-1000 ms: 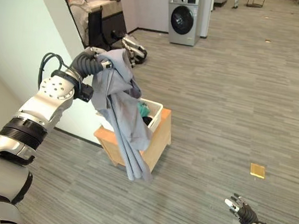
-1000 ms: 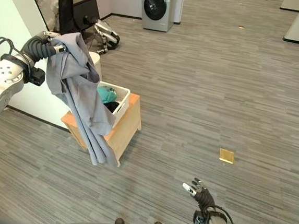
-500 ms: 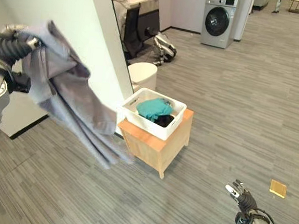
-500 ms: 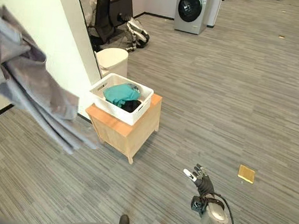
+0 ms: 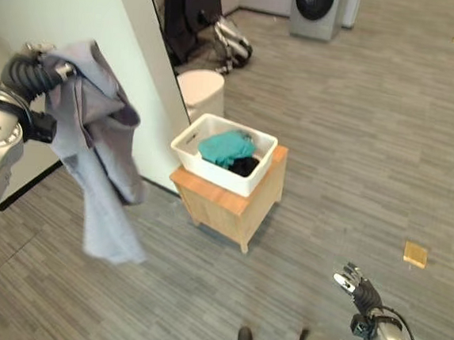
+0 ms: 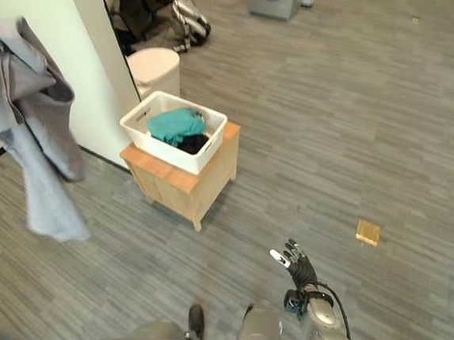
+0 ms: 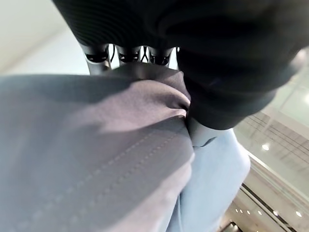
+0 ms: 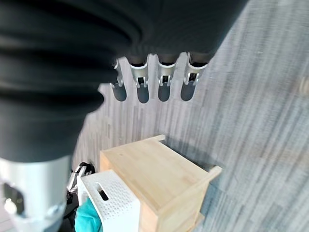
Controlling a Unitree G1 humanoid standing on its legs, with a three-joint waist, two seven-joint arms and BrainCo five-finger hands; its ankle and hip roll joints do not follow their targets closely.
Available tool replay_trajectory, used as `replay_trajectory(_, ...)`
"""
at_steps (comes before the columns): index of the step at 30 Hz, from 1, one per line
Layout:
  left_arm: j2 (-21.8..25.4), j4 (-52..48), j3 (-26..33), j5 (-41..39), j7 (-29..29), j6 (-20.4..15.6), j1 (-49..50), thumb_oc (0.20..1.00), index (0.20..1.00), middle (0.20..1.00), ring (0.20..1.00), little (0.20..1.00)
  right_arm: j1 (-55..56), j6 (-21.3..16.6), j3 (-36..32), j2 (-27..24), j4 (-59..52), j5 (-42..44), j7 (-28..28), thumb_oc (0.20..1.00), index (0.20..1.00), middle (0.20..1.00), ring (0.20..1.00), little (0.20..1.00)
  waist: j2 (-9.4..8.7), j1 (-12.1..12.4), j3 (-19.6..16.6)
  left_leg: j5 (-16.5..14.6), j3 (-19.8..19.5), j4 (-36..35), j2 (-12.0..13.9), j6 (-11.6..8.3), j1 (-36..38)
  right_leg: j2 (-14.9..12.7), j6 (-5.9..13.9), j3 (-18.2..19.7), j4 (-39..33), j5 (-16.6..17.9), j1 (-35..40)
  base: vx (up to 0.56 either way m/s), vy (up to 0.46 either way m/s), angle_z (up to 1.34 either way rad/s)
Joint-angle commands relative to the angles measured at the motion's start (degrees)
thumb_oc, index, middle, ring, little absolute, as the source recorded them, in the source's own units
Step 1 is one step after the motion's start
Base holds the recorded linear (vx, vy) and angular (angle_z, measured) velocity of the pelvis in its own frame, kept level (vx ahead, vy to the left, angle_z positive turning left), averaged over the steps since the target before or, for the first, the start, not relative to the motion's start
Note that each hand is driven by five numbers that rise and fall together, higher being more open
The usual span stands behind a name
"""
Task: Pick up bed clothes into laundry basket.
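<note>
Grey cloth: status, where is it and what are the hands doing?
Left robot hand shut on grey cloth, held high, hanging clear of the floor. Right robot hand open, low, idle. White basket on wooden stand, teal cloth inside.

Light wooden side table (image 5: 232,206) on grey plank floor (image 5: 373,135), just beside a white wall (image 5: 82,6). Cream round bin (image 5: 200,92) behind it against the wall's edge; front-load washing machine (image 5: 316,9) far back. Small flat tan square (image 5: 415,253) on the floor, well apart to the right.
</note>
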Motion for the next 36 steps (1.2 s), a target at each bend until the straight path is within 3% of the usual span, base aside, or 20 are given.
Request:
replay_trajectory(1, 1.66, 0.79, 7.28, 1.42, 1.25, -2.69, -2.07, 0.200, 0.200, 0.200, 0.200, 0.200, 0.25, -2.79, -1.52, -0.24, -3.45, 0.00, 1.20, 1.000, 1.000, 1.000, 1.000, 1.000, -2.37, -3.31, -1.82, -6.24, -6.07, -1.94, 1.49, -2.81, 9.25, 7.04, 0.64, -0.48, -22.91, 2.76, 2.90, 0.31, -0.064, -0.02)
replay_trajectory(2, 1.67, 0.76, 7.41, 1.42, 1.25, -2.69, -1.93, 0.200, 0.200, 0.200, 0.200, 0.200, 0.23, -2.81, -1.48, -0.26, -3.43, 0.01, 1.20, 1.000, 1.000, 1.000, 1.000, 1.000, -2.23, -3.50, -1.81, -6.05, -6.19, -1.96, 1.70, -2.90, 9.18, 7.27, 0.52, -0.78, -24.02, 3.47, 3.42, 0.36, -0.097, 0.28)
replay_trajectory(3, 1.35, 0.92, 8.02, 1.11, 1.30, -2.89, -1.47, 0.200, 0.200, 0.200, 0.200, 0.200, 0.98, -3.14, -2.11, -0.34, -3.27, 0.41, 1.35, 1.000, 1.000, 1.000, 1.000, 1.000, -2.75, -4.50, -2.06, -7.10, -8.07, -1.99, 1.19, -3.21, 10.64, 10.41, 0.77, 0.32, -30.80, 4.90, 2.13, 0.38, -0.094, 0.32)
replay_trajectory(4, 1.76, 1.14, 9.11, 1.23, 2.00, -3.36, -0.98, 0.200, 0.200, 0.200, 0.200, 0.200, 2.09, -3.34, -3.17, -1.35, -2.57, -0.48, 0.62, 1.000, 1.000, 1.000, 1.000, 1.000, -2.98, -5.11, -2.59, -8.50, -9.71, -1.99, 1.50, -3.99, 11.93, 11.51, 1.11, 0.77, -33.25, 6.32, 0.87, 0.38, -0.094, 0.39)
replay_trajectory(5, 1.79, 1.12, 9.31, 1.24, 1.99, -3.38, -0.81, 0.200, 0.200, 0.200, 0.200, 0.200, 2.03, -3.37, -3.11, -1.40, -2.53, -0.48, 0.63, 1.000, 1.000, 1.000, 1.000, 1.000, -3.14, -5.39, -2.70, -8.22, -9.93, -1.99, 1.33, -4.01, 11.63, 11.26, 1.08, 0.64, -33.48, 6.62, 0.77, 0.40, -0.120, 0.16)
replay_trajectory(7, -0.25, -0.95, 9.91, 0.67, 2.03, -3.65, 0.67, 0.200, 0.200, 0.200, 0.200, 0.200, 3.24, -2.64, -3.89, -1.30, -2.22, 0.96, 1.01, 1.000, 1.000, 1.000, 1.000, 1.000, -3.33, -4.87, -5.08, -7.78, -11.74, -1.99, 1.56, -4.17, 12.21, 11.63, -1.25, 2.70, -32.76, 5.23, 4.56, 0.34, -0.103, 0.76)
replay_trajectory(11, -1.77, -2.57, 12.10, 0.41, 2.14, -3.95, 4.16, 0.200, 0.200, 0.200, 0.200, 0.200, 2.44, -3.58, -4.82, -2.25, -2.01, 2.87, 1.01, 1.000, 1.000, 1.000, 1.000, 1.000, -1.95, -5.49, -5.62, -6.77, -11.98, 5.46, 2.68, -5.65, 10.07, 11.53, -3.11, 0.48, -32.48, 3.03, 6.63, 0.23, -0.095, 0.66)
replay_trajectory(12, -2.87, -1.95, 10.98, -0.48, 2.53, -4.56, 2.95, 0.200, 0.200, 0.200, 0.200, 0.200, 2.80, -4.17, -5.66, -2.76, -1.91, 3.88, 0.89, 1.000, 1.000, 1.000, 1.000, 1.000, -2.05, -6.09, -5.30, -3.12, -8.28, 15.21, 4.55, -8.49, 6.70, 11.18, -4.30, -1.99, -33.40, 1.46, 10.11, 0.20, -0.179, 0.86)
replay_trajectory(16, -4.30, -1.65, 10.69, -2.54, 2.88, -4.69, 1.51, 0.200, 0.200, 0.200, 0.200, 0.200, 2.56, -3.81, -5.88, -3.98, -2.07, 4.12, 0.22, 1.000, 1.000, 1.000, 1.000, 1.000, -4.85, -4.69, -3.52, 1.61, -6.31, 32.59, 4.55, -10.29, -2.27, 9.91, -6.97, -3.18, -35.28, -0.50, 15.58, 0.17, -0.152, 0.69)
replay_trajectory(17, -4.36, -1.30, 10.60, -3.15, 2.98, -4.50, 0.88, 0.200, 0.200, 0.200, 0.200, 0.200, 2.64, -3.63, -6.20, -4.11, -2.15, 3.94, -0.25, 1.000, 1.000, 1.000, 1.000, 1.000, -5.25, -4.71, -3.22, 0.41, -3.88, 30.27, 7.47, -9.38, -4.14, 9.21, -6.49, -3.79, -35.61, -1.01, 16.71, 0.18, -0.057, -0.09)
replay_trajectory(18, -4.54, -1.04, 9.44, -3.71, 2.72, -4.28, -0.51, 0.200, 0.200, 0.200, 0.200, 0.200, 2.55, -3.37, -6.44, -4.16, -2.16, 3.98, -0.69, 1.000, 1.000, 1.000, 1.000, 1.000, -5.87, -4.23, -2.95, -0.76, -2.84, 29.76, 8.29, -8.79, -5.67, 8.51, -6.23, -3.66, -36.26, -1.16, 17.92, 0.19, 0.018, -0.13)
replay_trajectory(19, -5.03, -0.41, 8.52, -4.42, 2.84, -4.19, -1.85, 0.200, 0.200, 0.200, 0.200, 0.200, 2.50, -3.43, -6.72, -3.94, -2.29, 4.33, -1.09, 1.000, 1.000, 1.000, 1.000, 1.000, -6.21, -4.47, -3.05, -1.19, -0.79, 24.42, 10.79, -8.41, -7.16, 7.69, -5.49, -4.43, -37.04, -1.36, 19.00, 0.31, 0.109, 0.25)
replay_trajectory(20, -4.74, 1.58, 5.41, -4.42, 2.52, -3.91, -4.98, 0.200, 0.200, 0.200, 0.200, 0.200, 2.84, -3.70, -7.18, -3.91, -2.75, 4.39, -1.38, 1.000, 1.000, 1.000, 1.000, 1.000, -5.91, -3.95, -3.57, 0.42, -0.36, 12.51, 11.66, -9.35, -7.12, 7.45, -4.18, -4.78, -38.66, -1.60, 20.83, 0.43, 0.178, 0.39)
replay_trajectory(21, -4.28, 3.14, 2.91, -4.78, 2.31, -3.79, -7.25, 0.200, 0.200, 0.200, 0.200, 0.200, 2.71, -3.75, -6.79, -4.11, -2.61, 3.80, -1.48, 1.000, 1.000, 1.000, 1.000, 1.000, -5.17, -2.79, -3.86, 4.47, -4.73, 5.35, 10.00, -10.55, -7.70, 8.11, -3.91, -3.49, -39.63, -2.02, 22.34, 0.36, 0.150, 0.26)
replay_trajectory(22, -4.28, 3.24, 2.70, -4.80, 2.30, -3.81, -7.50, 0.200, 0.200, 0.200, 0.200, 0.200, 2.68, -3.76, -6.84, -4.05, -2.60, 3.80, -1.48, 1.000, 1.000, 1.000, 1.000, 1.000, -5.19, -2.81, -3.94, 4.82, -4.80, 5.09, 9.96, -10.51, -7.83, 8.11, -3.92, -3.58, -39.71, -1.83, 22.17, 0.33, 0.142, -0.15)
replay_trajectory(23, -2.25, 4.61, 2.01, -5.48, 1.85, -3.43, -7.58, 0.200, 0.200, 0.200, 0.200, 0.200, 1.98, -3.28, -5.84, -4.70, -1.50, 2.82, -1.75, 1.000, 1.000, 1.000, 1.000, 1.000, -4.79, -1.55, -4.13, 3.46, -9.94, 4.88, 7.12, -10.67, -7.35, 7.80, -3.65, -1.22, -39.18, -2.43, 22.79, 0.21, 0.157, -0.47)
replay_trajectory(24, -2.95, 5.67, 1.76, -4.49, 1.79, -3.34, -7.95, 0.200, 0.200, 0.200, 0.200, 0.200, 2.02, -3.67, -5.13, -4.43, -1.40, 3.62, -1.24, 1.000, 1.000, 1.000, 1.000, 1.000, -4.28, -2.44, -4.49, 3.28, -7.83, 4.24, 7.44, -10.53, -6.77, 7.58, -3.38, -1.41, -39.06, -1.90, 22.81, 0.28, 0.223, -0.53)
replay_trajectory(27, -1.68, 3.73, 1.72, -3.68, 1.15, -3.66, -7.68, 0.200, 0.200, 0.200, 0.200, 0.200, 1.35, -3.55, -3.99, -3.22, -1.49, 3.79, -0.75, 1.000, 1.000, 1.000, 1.000, 1.000, -3.07, -2.17, -5.78, 3.06, -7.27, -0.63, 6.64, -9.75, -2.63, 7.40, -2.74, 0.66, -39.42, -1.76, 22.49, 0.15, 0.150, -0.62)
replay_trajectory(35, 0.16, 3.99, -3.82, -3.01, 0.70, -4.15, -14.56, 0.200, 0.200, 0.200, 0.200, 0.200, 0.81, -2.63, -0.32, -2.09, -1.08, 1.76, 1.07, 1.000, 1.000, 1.000, 1.000, 1.000, -3.30, -2.20, -6.47, 0.86, -4.14, -1.99, 5.04, -8.04, 0.51, 6.15, -0.72, 3.29, -40.65, -0.35, 22.00, 0.08, 0.127, -0.21)
replay_trajectory(36, 0.38, 4.78, -7.43, -2.12, 0.35, -4.06, -18.75, 0.200, 0.200, 0.200, 0.200, 0.200, 1.15, -2.59, -0.17, -2.01, -1.36, 1.49, 1.39, 1.000, 1.000, 1.000, 1.000, 1.000, -3.22, -2.71, -6.48, 0.20, -3.36, -1.99, 4.64, -7.78, 0.58, 5.87, -0.04, 3.81, -40.92, 0.17, 21.68, 0.04, 0.119, -0.17)
